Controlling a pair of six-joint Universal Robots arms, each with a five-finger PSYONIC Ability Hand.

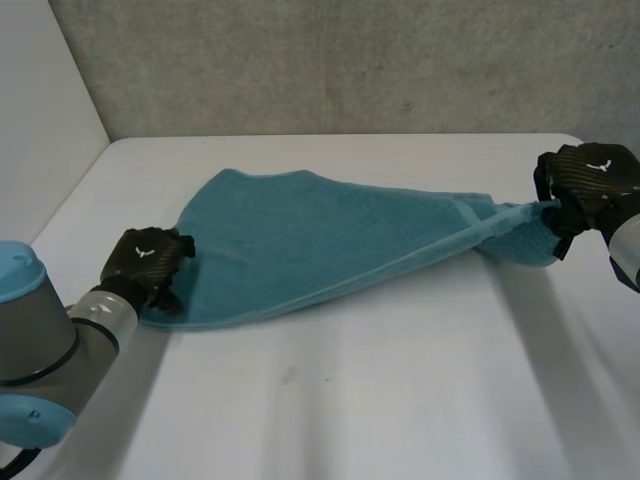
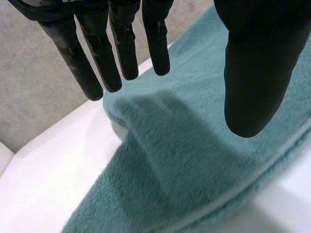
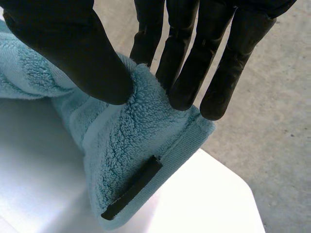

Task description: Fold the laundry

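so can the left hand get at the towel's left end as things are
Probably yes. The left hand sits right over the left end of the towel, fingers straight and thumb apart, with nothing between them. The right hand pinches the opposite end, well clear.

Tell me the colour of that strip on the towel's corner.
The strip is black, the towel teal; best in the right wrist view.
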